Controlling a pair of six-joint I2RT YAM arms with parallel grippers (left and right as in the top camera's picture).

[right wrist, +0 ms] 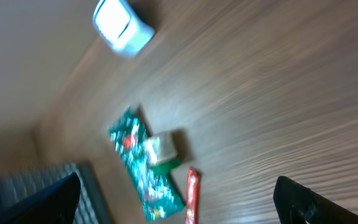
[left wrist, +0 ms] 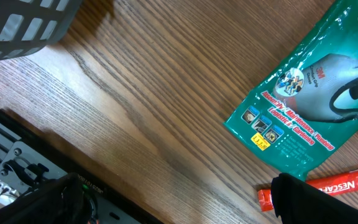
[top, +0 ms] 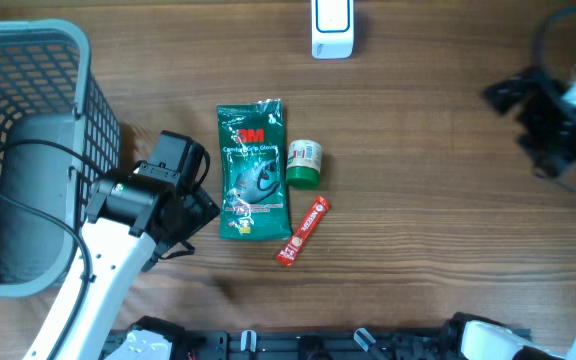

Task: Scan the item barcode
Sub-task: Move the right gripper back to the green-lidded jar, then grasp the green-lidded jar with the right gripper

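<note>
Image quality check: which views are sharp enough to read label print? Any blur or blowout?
Overhead: sharp, even light, big logo on the green pouch legible. Left wrist: crisp; pouch print and red sachet lettering readable. Right wrist: heavy motion blur, nothing legible; white box nearly blown out.

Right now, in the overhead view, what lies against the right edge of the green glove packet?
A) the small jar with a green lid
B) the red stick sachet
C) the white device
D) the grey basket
A: the small jar lies against the right edge of the green packet, while the grey basket is at the far left, the white device is at the top, and the red sachet lies lower, at the packet's lower right corner.
</note>
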